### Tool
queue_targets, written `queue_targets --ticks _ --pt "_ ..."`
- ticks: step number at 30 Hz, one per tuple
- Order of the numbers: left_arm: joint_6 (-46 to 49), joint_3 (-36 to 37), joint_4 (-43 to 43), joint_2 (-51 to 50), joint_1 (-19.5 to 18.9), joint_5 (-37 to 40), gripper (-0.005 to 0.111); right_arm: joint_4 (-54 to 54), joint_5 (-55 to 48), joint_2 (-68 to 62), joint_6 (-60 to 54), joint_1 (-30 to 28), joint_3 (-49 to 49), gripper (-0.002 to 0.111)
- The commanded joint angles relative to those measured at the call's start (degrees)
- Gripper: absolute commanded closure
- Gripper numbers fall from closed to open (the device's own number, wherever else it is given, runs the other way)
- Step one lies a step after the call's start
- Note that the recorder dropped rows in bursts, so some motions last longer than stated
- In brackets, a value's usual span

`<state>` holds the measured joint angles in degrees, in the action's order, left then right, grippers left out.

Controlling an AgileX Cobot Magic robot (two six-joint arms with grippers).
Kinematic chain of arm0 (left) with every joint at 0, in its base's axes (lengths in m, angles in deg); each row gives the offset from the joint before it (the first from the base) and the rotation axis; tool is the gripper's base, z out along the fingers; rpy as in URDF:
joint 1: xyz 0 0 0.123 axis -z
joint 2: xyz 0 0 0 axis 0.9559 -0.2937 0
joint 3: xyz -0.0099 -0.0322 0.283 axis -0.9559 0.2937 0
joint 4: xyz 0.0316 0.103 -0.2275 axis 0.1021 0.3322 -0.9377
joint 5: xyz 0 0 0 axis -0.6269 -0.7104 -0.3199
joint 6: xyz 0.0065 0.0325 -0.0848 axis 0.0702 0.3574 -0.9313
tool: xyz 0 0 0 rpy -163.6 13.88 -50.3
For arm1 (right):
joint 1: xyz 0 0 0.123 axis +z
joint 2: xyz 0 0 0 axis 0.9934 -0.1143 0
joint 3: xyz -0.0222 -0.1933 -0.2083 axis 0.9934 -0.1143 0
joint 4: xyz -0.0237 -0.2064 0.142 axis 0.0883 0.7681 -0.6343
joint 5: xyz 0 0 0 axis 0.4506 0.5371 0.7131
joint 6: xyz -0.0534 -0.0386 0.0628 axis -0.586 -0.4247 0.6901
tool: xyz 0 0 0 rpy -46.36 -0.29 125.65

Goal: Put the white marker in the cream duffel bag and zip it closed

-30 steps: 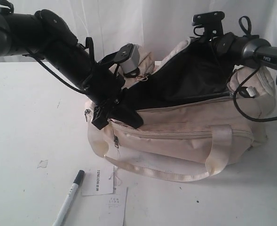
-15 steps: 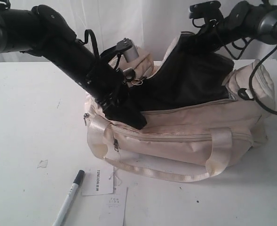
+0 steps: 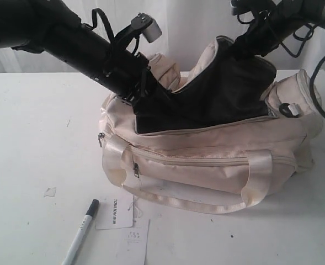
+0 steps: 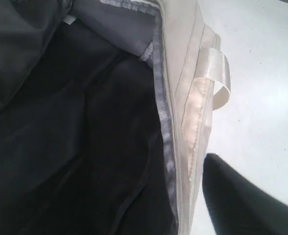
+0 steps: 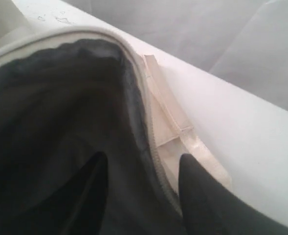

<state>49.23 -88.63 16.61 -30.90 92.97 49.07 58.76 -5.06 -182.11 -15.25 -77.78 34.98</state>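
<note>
While the spread right gripper (image 5: 144, 157) is straddling the limp cream duffel bag (image 3: 206, 165) at its rim, the left gripper (image 3: 144, 104) doing likewise, the light, rigid white marker (image 3: 80, 232) is awaiting a mid-barrel pinch.

The cream duffel bag (image 3: 198, 178) has black lining (image 3: 217, 94), grey zippers (image 3: 195, 160) and cream strap handles (image 3: 259, 176). The white marker (image 3: 80, 232) has a black cap (image 3: 92, 206). The white paper tags (image 3: 115, 217) bear black print; the table (image 3: 30, 138) is white.
</note>
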Motion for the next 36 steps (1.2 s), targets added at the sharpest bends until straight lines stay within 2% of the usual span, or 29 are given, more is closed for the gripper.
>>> queue_targets --ticks 1,9,12,13,16,19,24,29,33,36 --pt "-0.5 0.0 -1.7 0.9 0.0 -2.4 0.042 0.5 -3.2 1.8 0.8 -0.5 0.0 0.065" --pt "-0.6 0.0 0.4 4.7 0.0 -10.3 0.047 4.6 -10.6 7.8 0.8 -0.7 0.0 0.065" --pt "-0.8 0.0 4.9 6.8 0.0 -10.3 0.063 7.3 -15.5 9.7 1.7 -0.7 0.0 0.066" --pt "-0.9 0.0 6.8 7.7 0.0 -9.8 0.072 7.7 -17.1 10.2 1.9 -0.7 0.0 0.067" --pt "-4.0 0.0 10.4 9.6 0.0 -9.6 0.093 9.6 -19.3 11.2 4.1 -0.7 0.0 0.076" --pt "-6.6 0.0 14.0 11.4 0.0 -9.7 0.107 10.7 -19.9 12.2 7.3 -0.8 0.0 0.088" --pt "-10.0 0.0 17.7 13.6 -0.4 -11.0 0.107 11.2 -20.2 13.3 15.7 -1.3 0.0 0.108" --pt "-20.2 1.9 28.6 15.1 -3.9 -10.1 0.107 11.4 -24.0 13.7 16.7 -1.8 0.0 0.108" --pt "-25.1 7.4 30.4 19.7 -9.7 -8.7 0.107 12.1 -26.3 15.4 17.5 -3.8 0.0 0.108" --pt "-32.8 13.6 30.8 24.2 -14.2 -8.6 0.107 12.1 -25.4 18.0 20.4 -6.4 -1.9 0.108"
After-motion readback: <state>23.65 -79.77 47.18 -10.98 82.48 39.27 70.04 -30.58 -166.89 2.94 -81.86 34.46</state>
